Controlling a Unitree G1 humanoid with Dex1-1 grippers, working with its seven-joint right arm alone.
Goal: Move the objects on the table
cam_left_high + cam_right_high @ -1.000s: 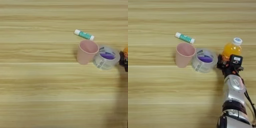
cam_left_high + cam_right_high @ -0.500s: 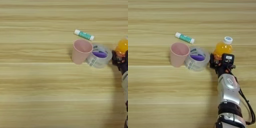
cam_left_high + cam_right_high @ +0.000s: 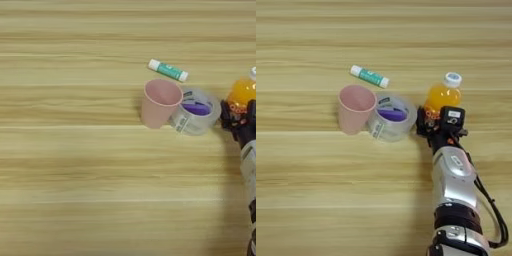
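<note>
An orange juice bottle (image 3: 442, 94) with a white cap stands upright at the right of the table (image 3: 306, 190). My right gripper (image 3: 438, 122) is at its lower part, one black finger on each side, shut on it; the bottle's base is hidden behind the gripper. Just left of the bottle lies a clear tape roll (image 3: 392, 117) with a purple core, touching a pink cup (image 3: 356, 107) that stands upright with its mouth open. A green-and-white glue stick (image 3: 370, 76) lies flat behind the cup. In the left eye view the gripper (image 3: 240, 120) and bottle (image 3: 241, 92) sit at the right edge.
My silver forearm (image 3: 455, 190) runs up from the bottom edge to the bottle, with a black cable along its right side. Bare wood stretches across the left half and the front of the table.
The glue stick has not shifted in the picture, so the camera stayed still. The gripper, the bottle, the tape roll and the cup have edged a little to the left together.
</note>
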